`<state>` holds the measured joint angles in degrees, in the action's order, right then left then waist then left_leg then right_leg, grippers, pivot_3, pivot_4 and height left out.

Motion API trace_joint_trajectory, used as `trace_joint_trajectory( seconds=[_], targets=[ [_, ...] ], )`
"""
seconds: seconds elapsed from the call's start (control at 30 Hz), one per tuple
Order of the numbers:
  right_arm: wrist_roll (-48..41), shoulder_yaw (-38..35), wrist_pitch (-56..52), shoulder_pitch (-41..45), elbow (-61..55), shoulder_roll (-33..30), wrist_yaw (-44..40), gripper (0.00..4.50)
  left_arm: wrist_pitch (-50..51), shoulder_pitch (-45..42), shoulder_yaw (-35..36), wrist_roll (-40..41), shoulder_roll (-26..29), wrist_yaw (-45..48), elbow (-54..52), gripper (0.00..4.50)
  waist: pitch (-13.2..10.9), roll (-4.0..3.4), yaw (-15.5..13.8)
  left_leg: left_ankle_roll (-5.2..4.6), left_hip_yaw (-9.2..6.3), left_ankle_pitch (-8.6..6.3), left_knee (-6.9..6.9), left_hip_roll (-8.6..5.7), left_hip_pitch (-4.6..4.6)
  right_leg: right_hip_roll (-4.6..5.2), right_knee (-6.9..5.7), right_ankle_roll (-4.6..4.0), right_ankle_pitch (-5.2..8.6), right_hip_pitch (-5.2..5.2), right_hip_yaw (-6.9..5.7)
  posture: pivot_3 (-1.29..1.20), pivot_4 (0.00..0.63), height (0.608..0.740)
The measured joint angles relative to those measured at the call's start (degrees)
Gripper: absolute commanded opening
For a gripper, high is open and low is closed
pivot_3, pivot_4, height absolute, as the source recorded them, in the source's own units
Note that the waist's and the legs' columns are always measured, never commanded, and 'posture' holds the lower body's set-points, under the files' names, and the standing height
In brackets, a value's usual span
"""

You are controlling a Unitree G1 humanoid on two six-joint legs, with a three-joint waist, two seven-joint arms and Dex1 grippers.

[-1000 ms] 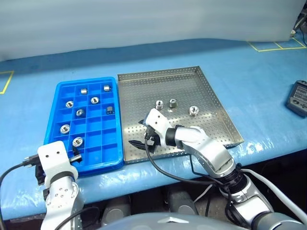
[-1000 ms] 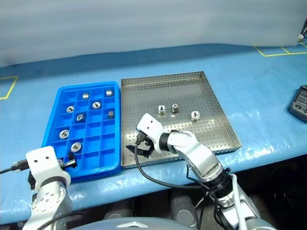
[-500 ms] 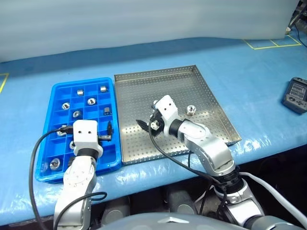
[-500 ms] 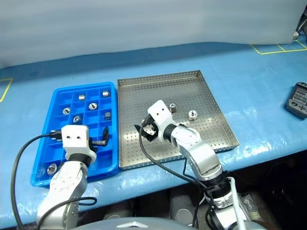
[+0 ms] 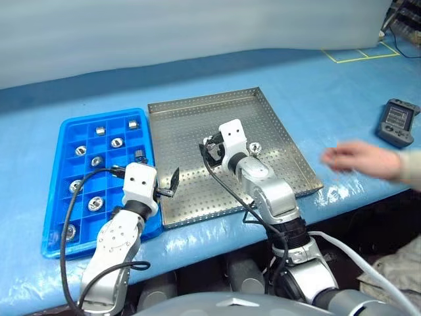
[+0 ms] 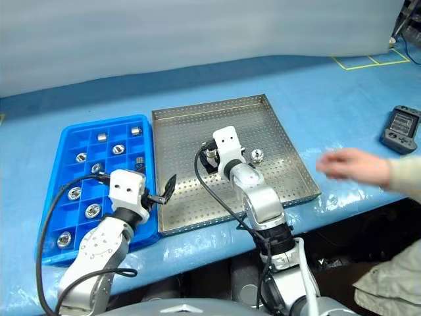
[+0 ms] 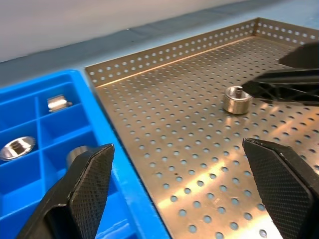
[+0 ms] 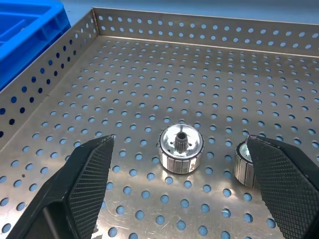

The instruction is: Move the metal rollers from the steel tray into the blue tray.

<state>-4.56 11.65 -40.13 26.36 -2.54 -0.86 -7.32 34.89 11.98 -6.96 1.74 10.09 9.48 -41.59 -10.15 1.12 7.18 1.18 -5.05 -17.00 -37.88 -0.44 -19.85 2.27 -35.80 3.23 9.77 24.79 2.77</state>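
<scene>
Because a roller [image 8: 180, 148] lies between its spread fingers on the steel tray [image 5: 276, 135], my right hand [image 5: 212, 149] sits low, ready to pinch. My left hand [image 5: 167, 186], also spread and empty, waits beside the blue tray [image 5: 58, 197].

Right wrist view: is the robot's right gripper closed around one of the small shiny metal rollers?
No. The right gripper stands open, and the small shiny metal roller lies untouched between its black fingers on the perforated steel tray.
</scene>
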Motion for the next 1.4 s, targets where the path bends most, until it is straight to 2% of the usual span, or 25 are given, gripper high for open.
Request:
trace_joint_trajectory(
  seconds=[0.1, 0.4, 1.4],
  targets=[
    [0.5, 0.0, 1.3, 1.3, 3.3, 0.7, 0.0, 4.5, -0.4, 0.7, -1.0, 1.2, 1.4, 2.0, 0.0, 4.49, 0.0, -0.02, 0.0, 0.0, 0.0, 0.0, 0.0, 0.01, 0.0, 0.0, -0.01, 0.0, 0.0, 0.0, 0.0, -0.11, 0.15, 0.74],
    [1.5, 0.1, 5.0, 4.3, 11.1, 3.0, -0.1, 4.5, 0.7, 0.9, -1.5, 4.2, 0.3, 3.0, 0.0, 4.49, 0.0, -0.02, -0.2, -0.02, 0.0, -0.01, 0.0, 0.0, 0.0, 0.0, -0.01, 0.0, -0.01, 0.0, 0.01, -0.09, 0.15, 0.74],
    [2.2, -0.3, 4.9, 3.0, 11.6, 3.1, -1.1, 4.5, 2.4, 1.1, -3.7, 5.9, 0.5, 1.8, 0.0, 4.49, 0.0, -0.03, -0.2, -0.02, 0.0, -0.01, 0.0, 0.0, 0.0, 0.0, -0.01, 0.0, 0.0, 0.0, 0.01, -0.11, 0.15, 0.74]
  ],
)
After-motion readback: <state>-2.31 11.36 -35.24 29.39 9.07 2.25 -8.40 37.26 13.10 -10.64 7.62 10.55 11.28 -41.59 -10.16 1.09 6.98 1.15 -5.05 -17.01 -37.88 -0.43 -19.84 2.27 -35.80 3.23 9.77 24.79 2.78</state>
